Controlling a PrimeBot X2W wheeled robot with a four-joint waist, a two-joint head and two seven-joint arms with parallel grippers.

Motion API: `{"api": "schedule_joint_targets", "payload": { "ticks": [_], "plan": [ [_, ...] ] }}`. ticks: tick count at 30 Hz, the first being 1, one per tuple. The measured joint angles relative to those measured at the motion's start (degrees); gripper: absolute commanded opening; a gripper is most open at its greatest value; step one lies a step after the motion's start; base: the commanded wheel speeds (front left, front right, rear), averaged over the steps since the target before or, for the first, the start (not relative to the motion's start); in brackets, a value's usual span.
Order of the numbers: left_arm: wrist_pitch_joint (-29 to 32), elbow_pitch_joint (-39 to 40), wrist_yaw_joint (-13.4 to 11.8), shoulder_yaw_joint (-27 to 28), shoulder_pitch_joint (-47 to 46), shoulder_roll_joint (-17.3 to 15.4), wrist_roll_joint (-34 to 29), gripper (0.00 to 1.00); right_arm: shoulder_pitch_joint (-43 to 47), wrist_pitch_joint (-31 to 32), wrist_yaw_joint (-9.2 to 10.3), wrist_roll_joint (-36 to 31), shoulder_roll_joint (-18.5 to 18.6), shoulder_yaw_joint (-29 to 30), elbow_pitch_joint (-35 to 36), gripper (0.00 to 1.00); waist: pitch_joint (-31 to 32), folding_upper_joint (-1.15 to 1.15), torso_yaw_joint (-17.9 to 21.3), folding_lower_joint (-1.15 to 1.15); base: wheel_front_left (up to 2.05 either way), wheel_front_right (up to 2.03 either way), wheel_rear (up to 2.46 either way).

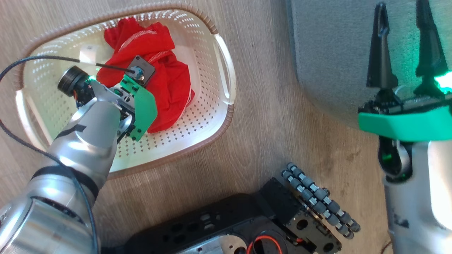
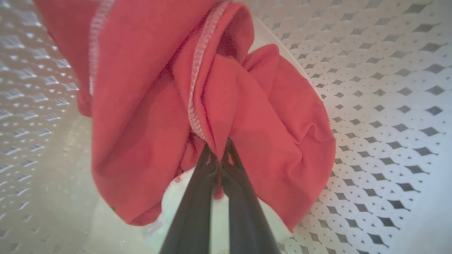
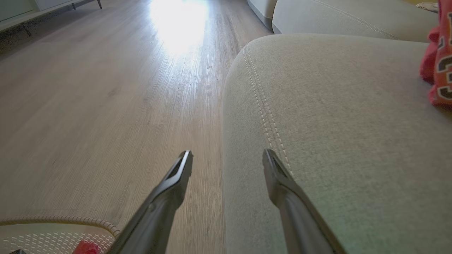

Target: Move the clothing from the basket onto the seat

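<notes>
Pale wood-grain flooring point(image 1: 268, 116) runs under the whole scene, with sun glare on the boards well ahead of the right gripper point(image 3: 226, 153).

The basket point(image 1: 197, 123) surrounds the left gripper point(image 2: 220, 151). It is a cream plastic tub with rounded corners, punched with small diamond holes and rimmed by a brown woven-look band. From the head view, a green bracket and a silver forearm cover the fingers, and the red garment point(image 1: 169, 81) lies crumpled beneath them.

The left wrist view gives the grip itself. The two dark fingers are pressed together, pinching a fold of that soft red cloth. A white zigzag-stitched hem point(image 2: 196, 88) runs away from the tips. The perforated basket wall curves around on both sides of the fingers.

The right gripper has its jaws spread wide and holds nothing. Its left finger hangs above bare floor. Its right finger is over the rounded edge of the seat point(image 3: 335, 123), a grey woven cushion with a pale double seam point(image 3: 263, 106) running on ahead of that finger.

The right wrist view also shows a lettered garment point(image 3: 439, 70), red with dark-edged white figures. It lies on the seat, far ahead and to the right of the fingers.
</notes>
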State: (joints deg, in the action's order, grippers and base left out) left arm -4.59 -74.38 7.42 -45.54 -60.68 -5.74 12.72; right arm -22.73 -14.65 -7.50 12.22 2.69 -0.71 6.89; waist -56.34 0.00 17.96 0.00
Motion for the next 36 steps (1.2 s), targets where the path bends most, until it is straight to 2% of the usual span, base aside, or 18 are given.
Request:
{"api": "schedule_joint_targets", "payload": {
  "ticks": [5, 14, 21, 30, 36],
  "plan": [
    [-2.9, 0.0, 0.0, -0.8, 2.2, 0.2, 2.8, 0.0, -2.5, 0.0, 0.0, -0.1, 0.0, 0.0, -3.1, 1.0, 3.4, 0.0, -0.6, 0.0, 0.0, 0.0, 0.0],
    [-8.4, 0.6, 0.0, -0.8, 9.5, 1.8, 7.8, 0.0, -2.3, 0.0, 0.0, -2.8, 0.0, 0.9, -8.3, 1.0, 14.1, 0.0, -3.7, -0.01, 0.0, 0.0, 0.0],
    [-9.6, 4.1, -0.4, 1.2, 12.4, 2.0, 10.1, 0.0, -1.0, 0.0, 0.0, -3.7, 0.0, 2.2, -10.9, 1.0, 21.9, 0.01, -6.5, -0.01, 0.0, 0.0, 0.0],
    [-9.6, 20.5, -3.7, 7.5, 21.0, 0.8, 9.5, 0.0, 3.5, 0.0, 0.0, -4.2, 0.0, 3.0, -14.1, 1.0, 33.2, 0.01, -10.5, -0.01, 0.0, 0.0, 0.0],
    [-9.6, 32.4, -5.7, 14.4, 26.9, -0.7, 7.3, 0.0, 7.1, 0.0, 0.0, -4.1, 0.0, 2.8, -15.8, 1.0, 40.0, 0.01, -12.4, -0.01, 0.0, 0.0, 0.0]
  ]
}}
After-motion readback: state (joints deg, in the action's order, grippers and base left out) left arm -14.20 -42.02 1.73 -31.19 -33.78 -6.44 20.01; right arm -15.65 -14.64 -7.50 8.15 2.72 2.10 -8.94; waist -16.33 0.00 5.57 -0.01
